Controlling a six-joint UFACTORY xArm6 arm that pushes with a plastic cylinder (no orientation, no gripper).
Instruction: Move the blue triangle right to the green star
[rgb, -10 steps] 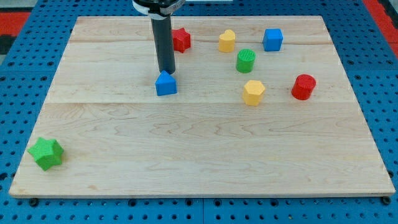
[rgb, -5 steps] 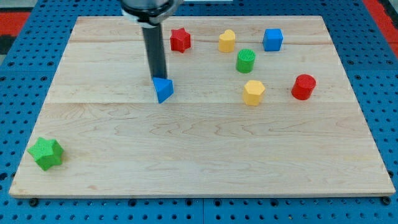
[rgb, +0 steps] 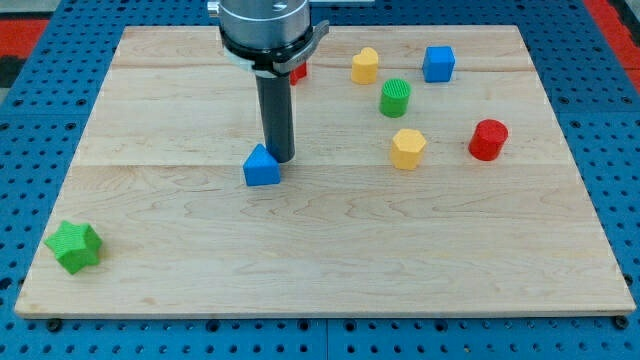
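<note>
My tip (rgb: 281, 159) touches the blue triangle (rgb: 261, 167) at its upper-right edge, holding nothing; triangle sits mid-board (rgb: 330, 250), well up and right of the green star (rgb: 74, 246) near the bottom-left corner.

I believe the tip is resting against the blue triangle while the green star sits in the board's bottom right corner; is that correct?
Not quite: the green star sits in the board's bottom left corner, as the camera view shows. The rest holds: my tip is against the blue triangle, at its upper right side.
</note>
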